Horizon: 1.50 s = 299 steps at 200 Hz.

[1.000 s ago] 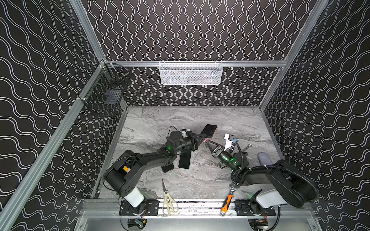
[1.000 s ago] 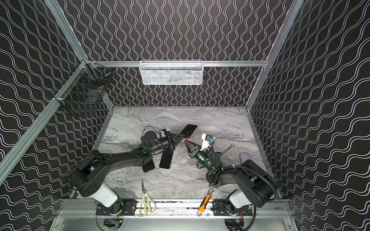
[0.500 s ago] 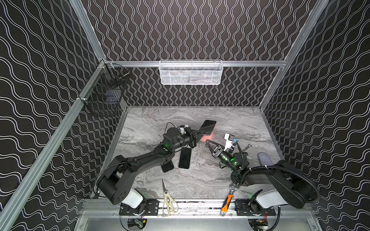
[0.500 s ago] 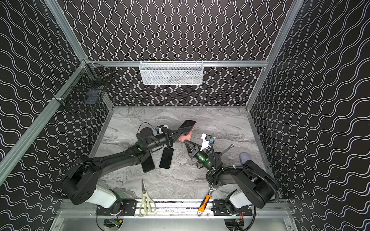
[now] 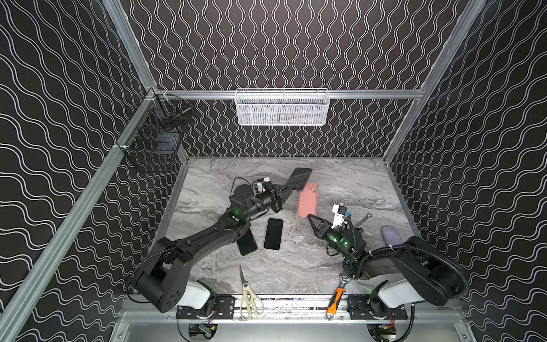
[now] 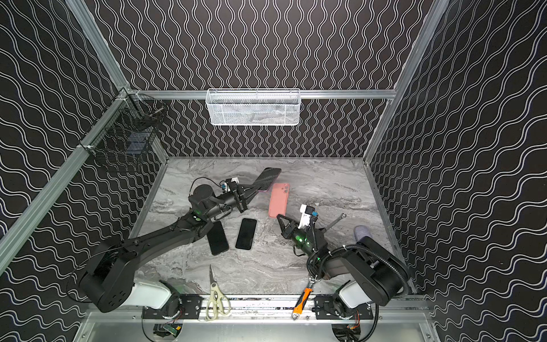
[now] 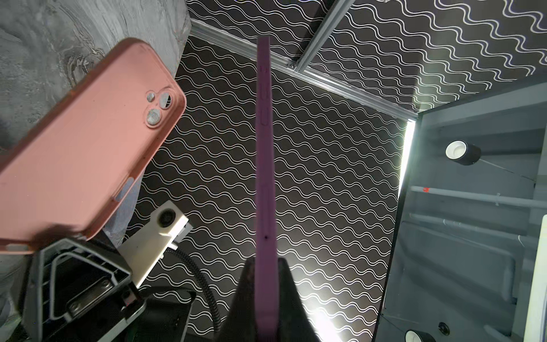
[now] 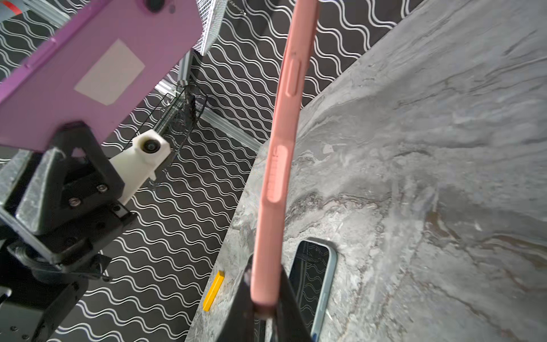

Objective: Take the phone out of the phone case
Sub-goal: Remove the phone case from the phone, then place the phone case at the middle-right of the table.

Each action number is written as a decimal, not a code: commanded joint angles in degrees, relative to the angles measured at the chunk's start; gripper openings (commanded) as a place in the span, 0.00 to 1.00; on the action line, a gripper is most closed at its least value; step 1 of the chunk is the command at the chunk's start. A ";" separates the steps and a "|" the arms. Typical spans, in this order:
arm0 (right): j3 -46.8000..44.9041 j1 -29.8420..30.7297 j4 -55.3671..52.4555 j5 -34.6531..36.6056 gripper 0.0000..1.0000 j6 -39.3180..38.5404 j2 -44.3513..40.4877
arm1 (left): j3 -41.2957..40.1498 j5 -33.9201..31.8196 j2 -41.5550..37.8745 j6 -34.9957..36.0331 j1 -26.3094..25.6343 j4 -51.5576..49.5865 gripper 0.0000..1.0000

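Pinching the slim purple phone [image 5: 300, 178] by 1 end, your left jaws hold it raised, just beside the salmon-pink silicone phone case [image 5: 308, 204] clamped in your right jaws; 2 dark-screened phones [image 5: 273, 234] lie on the grey marbled surface [image 5: 340, 183].

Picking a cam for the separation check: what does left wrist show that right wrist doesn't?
Left wrist only: the back of the pink case with its camera cutouts, and the purple phone edge-on in the left gripper. Right wrist only: the phone's back with a white label, the case edge-on in the right gripper, a spare phone lying flat. Both: the table, phone and case apart, each clamped.
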 commanded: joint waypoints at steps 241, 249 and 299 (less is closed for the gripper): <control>19.70 -30.65 -66.63 -22.53 0.11 -21.74 -2.57 | 0.07 8.69 6.79 24.38 10.75 4.36 0.00; 20.05 -30.76 -67.30 -22.11 0.12 -22.05 -2.38 | -0.02 8.59 6.79 24.43 10.75 4.36 0.00; 21.59 -31.02 -71.65 -17.77 0.21 -22.65 -1.47 | -1.04 7.95 7.17 24.81 10.74 4.36 0.00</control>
